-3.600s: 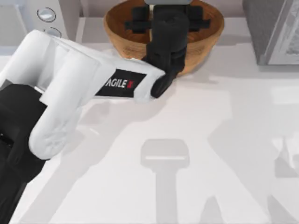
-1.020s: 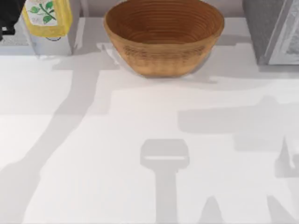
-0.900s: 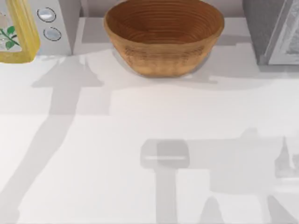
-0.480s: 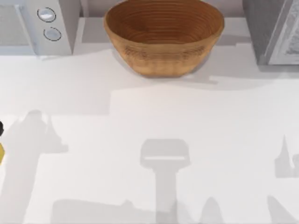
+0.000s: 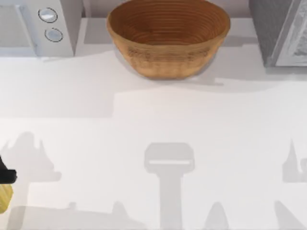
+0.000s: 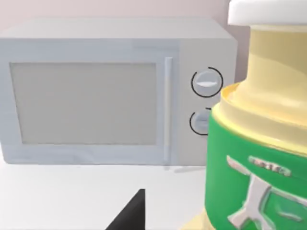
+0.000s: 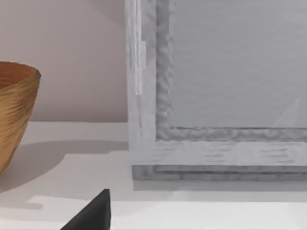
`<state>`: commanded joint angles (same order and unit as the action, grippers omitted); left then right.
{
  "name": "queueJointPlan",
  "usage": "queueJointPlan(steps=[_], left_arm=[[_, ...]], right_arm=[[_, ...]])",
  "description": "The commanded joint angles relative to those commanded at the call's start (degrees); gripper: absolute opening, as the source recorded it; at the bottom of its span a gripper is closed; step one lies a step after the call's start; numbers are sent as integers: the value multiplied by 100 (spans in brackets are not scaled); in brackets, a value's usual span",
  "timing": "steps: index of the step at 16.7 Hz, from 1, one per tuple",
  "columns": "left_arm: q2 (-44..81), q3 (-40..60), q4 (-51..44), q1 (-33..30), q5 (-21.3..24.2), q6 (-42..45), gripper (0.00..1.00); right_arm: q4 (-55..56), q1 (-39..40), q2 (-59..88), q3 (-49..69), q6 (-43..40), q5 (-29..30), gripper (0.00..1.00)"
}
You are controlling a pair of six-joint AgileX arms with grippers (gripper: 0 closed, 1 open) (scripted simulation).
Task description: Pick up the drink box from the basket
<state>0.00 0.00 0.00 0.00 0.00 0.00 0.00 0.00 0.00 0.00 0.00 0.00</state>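
— While the drink box [image 5: 4, 199] sits at the table's left edge, near the front, what has hold of it?

— The left gripper [image 5: 5, 176]. It is clamped on the carton, and its black part lies just above the yellow sliver in the top view. In the left wrist view the carton stands upright and close, pale yellow with a white cap and a green label, and one dark fingertip [image 6: 132, 215] is beside it.

— And the basket [image 5: 168, 40]?

— Well apart from the carton, at the back of the table, in the middle. Its ribbed rings are bare.

— What stands around it?

— A white microwave [image 5: 41, 28] with two round knobs in the back left corner, and a grey appliance [image 5: 280, 33] in the back right corner.

— The other arm?

— The right gripper [image 7: 93, 216] is low near that grey appliance, with the basket's rim off to one side. Whether it is wide or narrow, I cannot tell.
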Motion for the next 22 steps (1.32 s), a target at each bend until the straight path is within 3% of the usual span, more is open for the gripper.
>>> queueJointPlan(steps=[6,9,22], left_arm=[[99,10,78,-48,-72,30,0],[652,124,628,-260,-507,127,0],[6665,1271,6409,-1961,-4103,794,0]], right_arm=[[0,0,0,0,0,0,100],[0,0,0,0,0,0,100],[0,0,0,0,0,0,100]])
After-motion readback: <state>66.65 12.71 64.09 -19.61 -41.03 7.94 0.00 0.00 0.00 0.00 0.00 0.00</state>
